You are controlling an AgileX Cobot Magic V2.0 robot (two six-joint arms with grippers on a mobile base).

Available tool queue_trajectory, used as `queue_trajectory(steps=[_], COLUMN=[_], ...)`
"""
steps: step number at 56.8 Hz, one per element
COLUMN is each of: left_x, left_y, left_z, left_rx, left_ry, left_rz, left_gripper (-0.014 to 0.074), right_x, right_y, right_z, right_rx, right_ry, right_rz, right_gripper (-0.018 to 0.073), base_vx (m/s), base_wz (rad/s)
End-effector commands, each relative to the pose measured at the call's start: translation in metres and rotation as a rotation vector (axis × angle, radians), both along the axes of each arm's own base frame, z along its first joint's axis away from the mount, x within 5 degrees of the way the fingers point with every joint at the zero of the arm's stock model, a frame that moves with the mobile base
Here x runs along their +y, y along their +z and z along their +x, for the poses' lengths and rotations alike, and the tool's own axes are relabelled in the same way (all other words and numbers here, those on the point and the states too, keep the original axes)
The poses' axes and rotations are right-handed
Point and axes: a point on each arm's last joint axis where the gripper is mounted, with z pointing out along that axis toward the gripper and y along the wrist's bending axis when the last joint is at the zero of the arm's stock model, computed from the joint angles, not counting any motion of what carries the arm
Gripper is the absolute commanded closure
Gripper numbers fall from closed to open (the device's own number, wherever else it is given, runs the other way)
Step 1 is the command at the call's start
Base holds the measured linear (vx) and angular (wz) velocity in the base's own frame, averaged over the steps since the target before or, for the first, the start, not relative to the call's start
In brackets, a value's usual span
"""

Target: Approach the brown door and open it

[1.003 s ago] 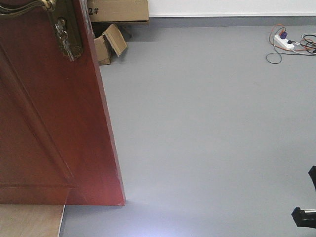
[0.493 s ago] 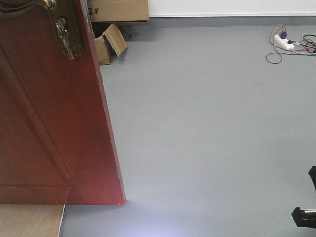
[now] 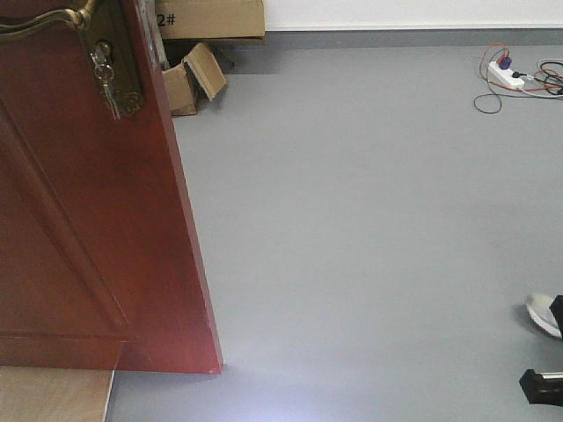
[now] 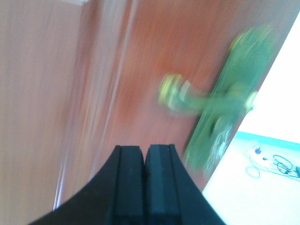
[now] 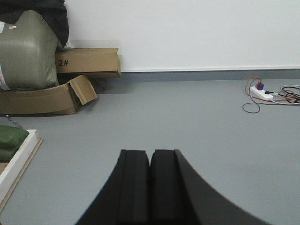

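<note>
The brown door (image 3: 88,229) fills the left of the front view, standing ajar with its free edge toward the grey floor. Its brass lever handle (image 3: 44,22) and lock plate (image 3: 114,61) with hanging keys sit at the top left. The left wrist view is motion-blurred: the brown door (image 4: 93,70) is close ahead, and the brass handle (image 4: 180,96) lies up and right of my left gripper (image 4: 145,148). That gripper is shut and empty. My right gripper (image 5: 150,152) is shut and empty, facing open floor.
Cardboard boxes (image 3: 198,75) lie behind the door edge by the far wall. They show again (image 5: 51,96) beside a green sack (image 5: 26,51). A power strip with cables (image 3: 510,77) is at the far right. A shoe (image 3: 543,312) shows at the right edge, and a white frame (image 5: 16,161) lies low left.
The door has shifted slightly left in the front view and its handle and lock plate sit lower. A shoe has appeared at the right edge.
</note>
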Motion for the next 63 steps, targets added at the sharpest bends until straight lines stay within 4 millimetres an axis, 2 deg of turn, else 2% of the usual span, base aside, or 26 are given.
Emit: queue_trajectory(steps=[1,9,15,25,37,43,51,56,63], left_x=[0.008,0.023,0.026,0.014,0.003,0.004,0.003,0.002,0.001], left_y=[0.002,-0.014,-0.033,-0.066,-0.074,-0.083,-0.105,-0.118,-0.126], left_z=[-0.007,-0.014,-0.019,-0.030,-0.044,-0.042,-0.037,-0.034,-0.033], left_rx=[-0.054,-0.133,-0.148,-0.117,-0.172,-0.174,-0.152,-0.140,-0.120], left_ry=[0.137,0.329,0.377,0.288,0.171,0.135,0.078,0.048,0.044], left_rz=[-0.054,-0.035,-0.024,0.021,0.154,0.188,0.241,0.234,0.214], left_gripper=[0.0600,0.0600,0.0600,0.0600,0.0600,0.0601,0.0601,0.0601,0.0601], right_x=[-0.001,-0.001,-0.001,-0.001,-0.001,-0.001,-0.001,-0.001,-0.001], right_y=[0.006,0.006,0.006,0.006,0.006,0.006,0.006,0.006,0.006], right_z=[0.001,0.001,0.001,0.001,0.001,0.001,0.001,0.001,0.001], right_rx=[-0.088,-0.088,-0.088,-0.088,-0.088,-0.088,-0.088,-0.088,-0.088], right_ry=[-0.006,-0.006,-0.006,-0.006,-0.006,-0.006,-0.006,-0.006,-0.006], right_rz=[-0.004,-0.004,-0.004,-0.004,-0.004,-0.004,-0.004,-0.004,-0.004], right_gripper=[0.0559,0.0559,0.0559,0.0559,0.0559,0.0559,0.0559,0.0559,0.0559], base_vx=[0.00,0.00,0.00,0.00,0.00,0.00,0.00,0.00,0.00], base_wz=[0.00,0.00,0.00,0.00,0.00,0.00,0.00,0.00,0.00])
